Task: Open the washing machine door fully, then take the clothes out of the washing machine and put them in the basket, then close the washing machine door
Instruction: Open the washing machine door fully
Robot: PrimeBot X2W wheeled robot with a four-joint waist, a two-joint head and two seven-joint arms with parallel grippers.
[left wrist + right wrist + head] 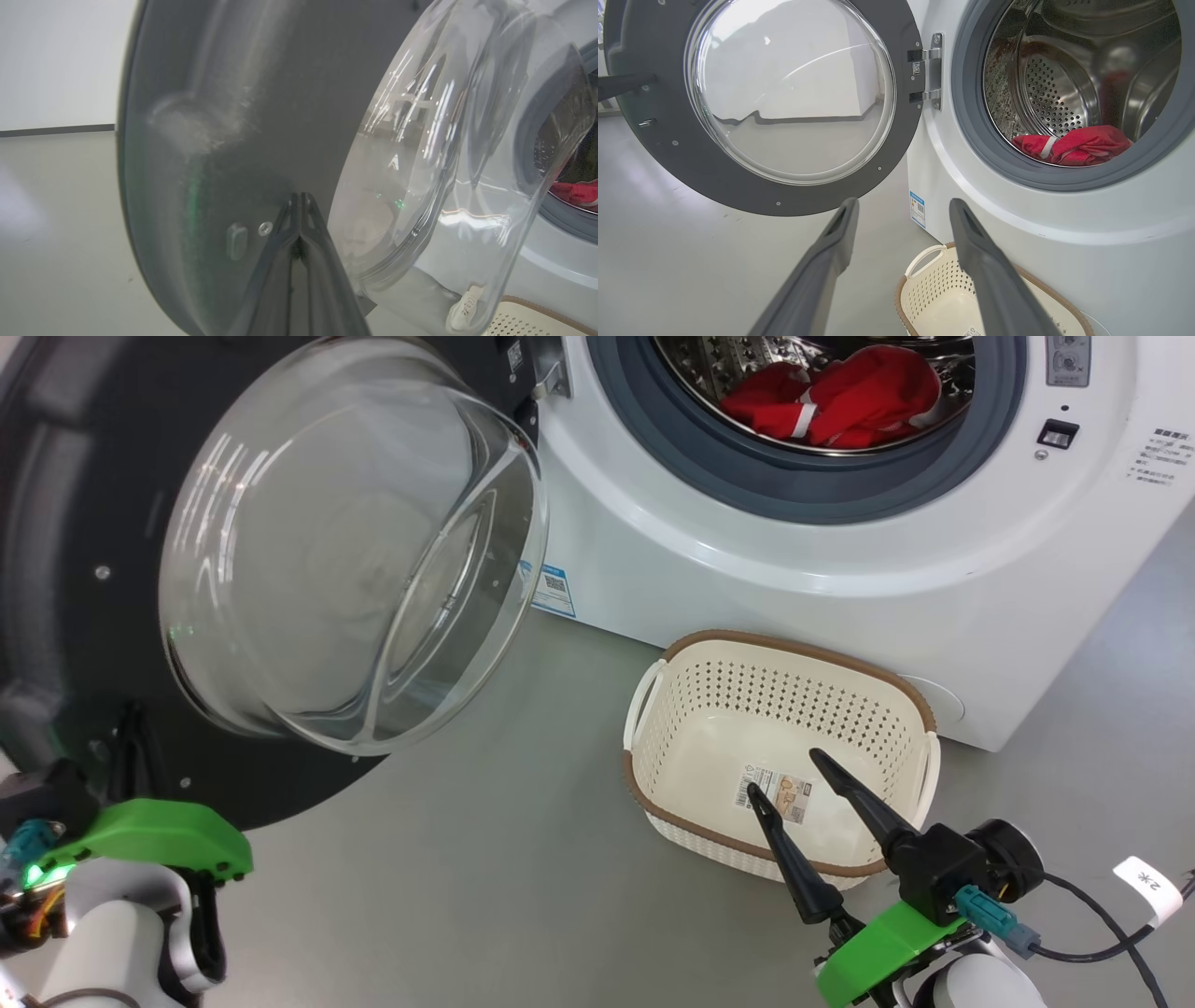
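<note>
Two long dark fingers of the right gripper (pixel 782 771) are standing wide apart and holding nothing; in the head view they are hanging over the small cream-white perforated plastic basket (pixel 794 649) with its brown woven-look rim. That basket is sitting on the smooth grey floor (pixel 420 859) just in front of the big white front-loading washing machine (pixel 747 551), and a paper label (pixel 784 793) is showing on its base. The left gripper (pixel 299 196) is pressing its two fingers together, with nothing between them. Its tips are pointing at the dark inner face of the large round washing machine door (pixel 75 523), low on the wide black rim beside a small screw (pixel 265 228); whether they are touching the rim cannot be told. The door is hanging open on its hinges (pixel 927 74), swung out to the robot's left, and its bulging clear glass bowl window (pixel 345 551) is facing the head camera. Inside the perforated steel drum (pixel 1055 93), behind the grey rubber ring (pixel 803 490), the bright red clothes (pixel 859 401) with white stripe trim are lying in a heap at the bottom. A small blue label sticker (pixel 555 588) is showing on the machine's front, low beside the door.
</note>
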